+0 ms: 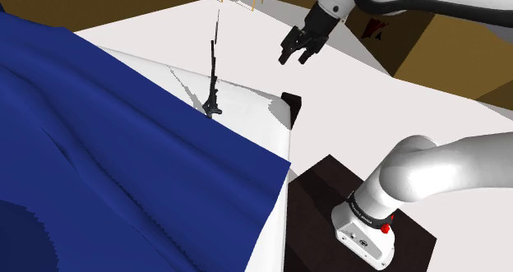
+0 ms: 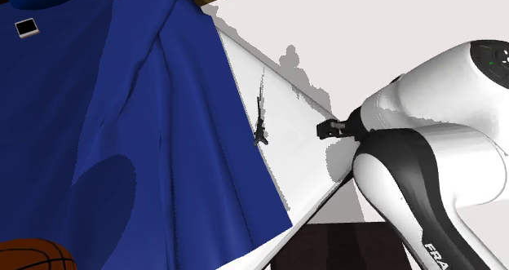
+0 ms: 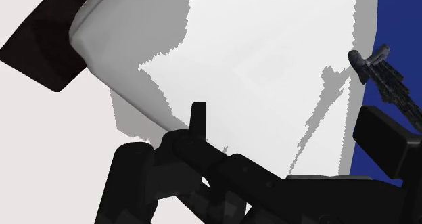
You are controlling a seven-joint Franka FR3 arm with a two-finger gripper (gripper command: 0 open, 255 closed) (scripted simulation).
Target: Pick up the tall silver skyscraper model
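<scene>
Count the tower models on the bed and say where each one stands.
1. The dark tower model stands upright on the white sheet, right at the blue blanket's edge. Blanket folds might hide others.

Setting: home bedroom. Evidence: white mattress (image 1: 247,114) under a rumpled blue bedcover (image 1: 107,163), an orange-brown basketball (image 2: 33,256) by the cover, brown walls (image 1: 49,7) beyond

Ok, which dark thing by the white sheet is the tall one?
The thin dark skyscraper model standing at the blue blanket's edge; the black block at the bed's corner is low and squat.
</scene>
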